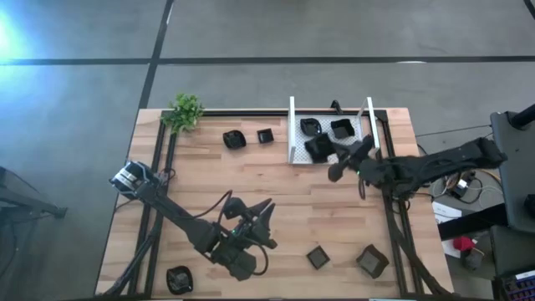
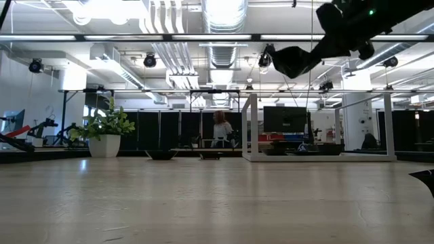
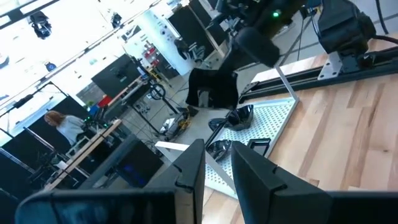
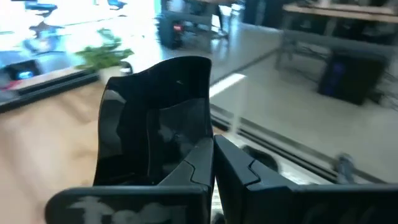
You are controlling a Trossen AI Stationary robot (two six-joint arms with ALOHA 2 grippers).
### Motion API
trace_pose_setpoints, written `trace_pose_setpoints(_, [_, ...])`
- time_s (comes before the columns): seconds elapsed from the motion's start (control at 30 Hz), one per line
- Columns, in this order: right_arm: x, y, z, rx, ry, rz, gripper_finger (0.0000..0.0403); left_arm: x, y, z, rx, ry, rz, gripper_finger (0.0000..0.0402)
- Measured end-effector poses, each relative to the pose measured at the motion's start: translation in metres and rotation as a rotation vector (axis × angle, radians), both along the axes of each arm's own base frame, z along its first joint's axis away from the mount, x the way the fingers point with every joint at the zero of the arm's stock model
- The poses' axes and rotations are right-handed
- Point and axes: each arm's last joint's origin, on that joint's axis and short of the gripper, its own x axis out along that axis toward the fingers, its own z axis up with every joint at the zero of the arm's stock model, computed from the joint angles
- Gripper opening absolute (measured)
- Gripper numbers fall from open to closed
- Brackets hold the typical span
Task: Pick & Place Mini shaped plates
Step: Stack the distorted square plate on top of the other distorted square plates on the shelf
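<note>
A squarish mini plate (image 4: 155, 118) is pinched by the closed right gripper (image 1: 333, 155), held on edge (hollow side toward the wrist) above the white tray (image 1: 294, 134). Left gripper (image 1: 262, 219) is parked part-open, empty.

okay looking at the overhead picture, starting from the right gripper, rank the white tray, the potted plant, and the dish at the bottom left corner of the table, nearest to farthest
From the right gripper, shut on a black dish over the tray's near edge:
1. White tray, directly beneath and around it, at the table's far side.
2. Potted plant, at the far left corner.
3. Corner dish, at the near left edge, beside the left arm.
</note>
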Motion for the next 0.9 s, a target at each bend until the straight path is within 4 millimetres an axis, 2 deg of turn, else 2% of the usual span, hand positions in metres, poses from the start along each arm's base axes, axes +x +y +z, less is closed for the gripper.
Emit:
trace_pose_setpoints(0.23, [-0.016, -0.038, 0.004, 0.098, -0.026, -0.094, 0.0008, 0.000, 0.000, 0.000, -0.002, -0.002, 0.000, 0.0076])
trace_pose_setpoints(0.53, [-0.031, -0.086, -0.009, 0.223, 0.074, -0.247, 0.0008, 0.000, 0.000, 0.000, -0.007, -0.001, -0.007, 0.0076])
trace_pose_setpoints(0.7, [-0.041, -0.106, -0.020, 0.308, 0.161, -0.350, 0.0008, 0.000, 0.000, 0.000, -0.006, 0.001, -0.006, 0.0076])
trace_pose_setpoints(0.9, [-0.037, -0.122, -0.031, 0.368, 0.239, -0.383, 0.0008, 0.001, 0.001, -0.001, -0.005, 0.002, -0.004, 0.0076])
